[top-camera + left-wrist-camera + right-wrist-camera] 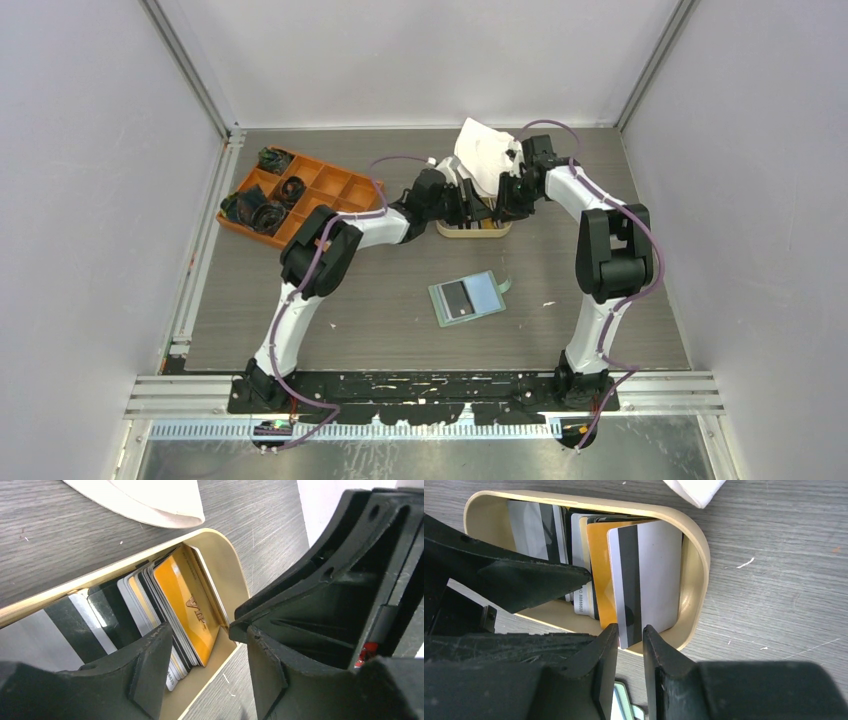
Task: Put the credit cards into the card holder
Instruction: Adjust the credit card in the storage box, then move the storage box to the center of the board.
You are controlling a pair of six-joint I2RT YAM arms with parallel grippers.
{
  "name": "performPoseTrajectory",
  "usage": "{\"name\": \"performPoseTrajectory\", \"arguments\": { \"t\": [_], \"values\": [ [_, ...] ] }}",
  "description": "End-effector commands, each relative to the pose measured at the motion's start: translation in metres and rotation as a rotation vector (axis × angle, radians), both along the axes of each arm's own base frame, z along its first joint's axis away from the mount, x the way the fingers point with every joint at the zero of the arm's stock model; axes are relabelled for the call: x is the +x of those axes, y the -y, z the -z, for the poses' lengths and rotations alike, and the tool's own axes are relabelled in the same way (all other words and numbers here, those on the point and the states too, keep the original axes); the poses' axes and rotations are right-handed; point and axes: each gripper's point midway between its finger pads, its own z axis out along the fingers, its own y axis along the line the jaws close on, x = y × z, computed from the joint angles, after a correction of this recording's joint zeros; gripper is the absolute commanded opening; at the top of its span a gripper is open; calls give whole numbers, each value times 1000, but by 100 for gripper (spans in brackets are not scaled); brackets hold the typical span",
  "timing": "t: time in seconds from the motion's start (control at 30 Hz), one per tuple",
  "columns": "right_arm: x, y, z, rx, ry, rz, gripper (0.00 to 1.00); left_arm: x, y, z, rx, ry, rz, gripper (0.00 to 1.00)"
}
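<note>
Glossy flat credit cards (644, 575) (striped, orange) in smooth oval tray (696, 555).

We make out small embossed digits, too blurred to read, on a white card (580, 602); a faint unreadable logo on the orange card (187, 602)

A dark grey wood-grain bench (300, 320) fills the floor of a booth closed in by plain pale grey walls (90, 200) on the left, right and far sides. Aluminium rails (190, 270) run along the bench's left and near edges, and metal posts stand in the far corners. The light is even and soft.
</note>
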Motion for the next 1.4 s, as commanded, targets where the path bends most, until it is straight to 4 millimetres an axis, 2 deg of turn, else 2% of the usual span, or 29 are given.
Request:
{"name": "performPoseTrajectory", "arguments": {
  "t": [0.0, 0.2, 0.43, 0.67, 0.77, 0.87, 0.97, 1.07, 1.2, 1.37],
  "values": [
    [9, -7, -15, 35, 39, -2, 31, 10, 17, -29, -111, 13, -21, 58],
    [9, -8, -17, 71, 32, 8, 31, 12, 17, -37, -194, 6, -54, 53],
    [10, -6, -17, 75, 34, 14, 31, 18, 5, -49, -258, 10, -127, 44],
    [10, -4, -17, 76, 34, 19, 31, 32, -2, -32, -250, -82, -248, 40],
    [11, -3, -19, 75, 41, 16, 31, 33, -3, -31, -251, -85, -251, 40],
    [13, -3, -32, 77, 97, -13, 31, 33, -4, -34, -240, -80, -238, 40],
    [15, 0, -55, 77, 210, -64, 32, 29, -9, -39, -208, -59, -214, 41],
    [19, 10, -72, 42, 302, -66, 39, 23, -15, -49, -156, 3, -181, 41],
    [25, 25, -61, -47, 294, -38, 56, 13, -26, -68, -78, 94, -135, 42],
    [39, 49, -38, -172, 259, 41, 59, -3, -43, -97, -8, 208, -88, 42]
  ]
}}
